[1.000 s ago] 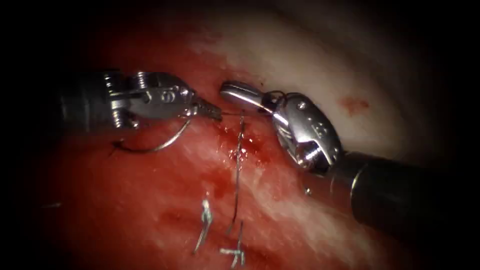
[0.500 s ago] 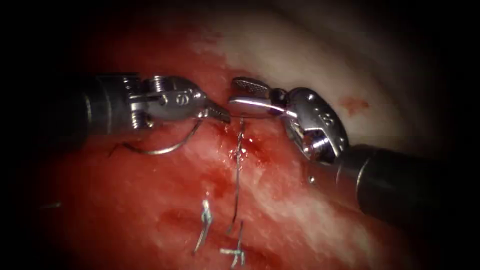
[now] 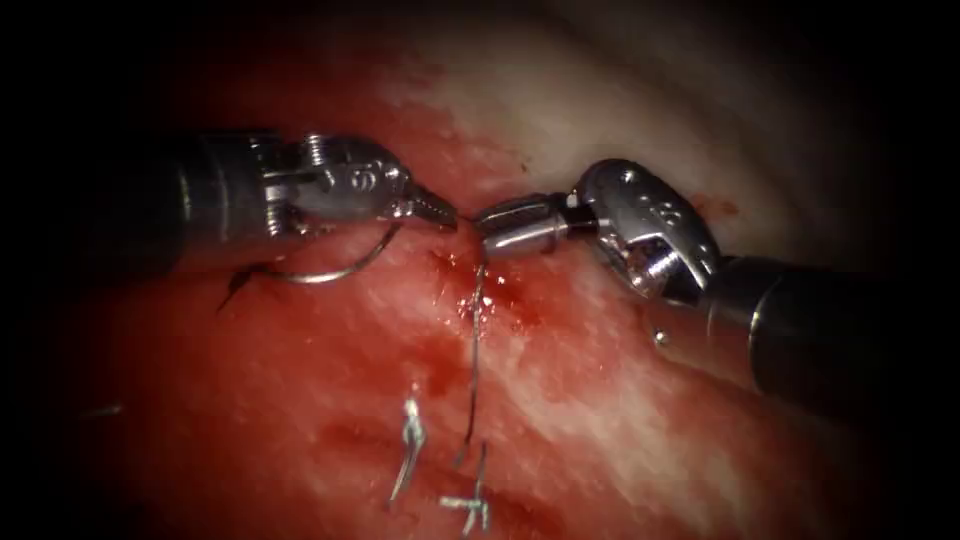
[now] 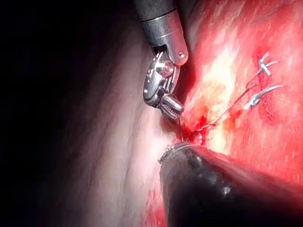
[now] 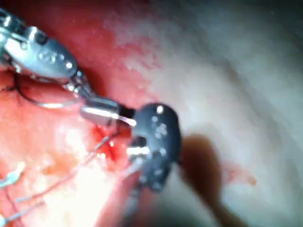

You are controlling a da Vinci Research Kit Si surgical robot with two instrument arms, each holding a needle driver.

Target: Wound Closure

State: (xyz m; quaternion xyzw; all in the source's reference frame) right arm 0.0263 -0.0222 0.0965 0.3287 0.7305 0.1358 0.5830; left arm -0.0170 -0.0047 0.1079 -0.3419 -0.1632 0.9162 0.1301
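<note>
My left tool (image 3: 445,212) comes in from the left, jaws shut on the curved needle (image 3: 330,274) near one end. The needle arcs down and left over the tissue (image 3: 250,400), left of the cut (image 3: 490,295); I cannot tell whether its far end touches. My right tool (image 3: 485,226) meets the left tip almost nose to nose, jaws shut on the thread (image 3: 474,370), which runs down along the cut. The left wrist view has the right tool (image 4: 171,106) over the cut (image 4: 194,135). In the right wrist view, its jaws (image 5: 97,113) sit beside the left tool (image 5: 45,56) and the needle (image 5: 47,103).
Two earlier stitches with cut thread ends (image 3: 408,440) (image 3: 468,505) lie lower along the cut, and red fluid (image 3: 440,365) wets the tissue around it. Pale tissue (image 3: 620,120) rises behind the right tool. Stitch ends (image 4: 265,66) appear in the left wrist view too.
The right tool's jaws stood open over the thread and have closed on it beside the left tip. The left tool with the needle shifted right and slightly up.
</note>
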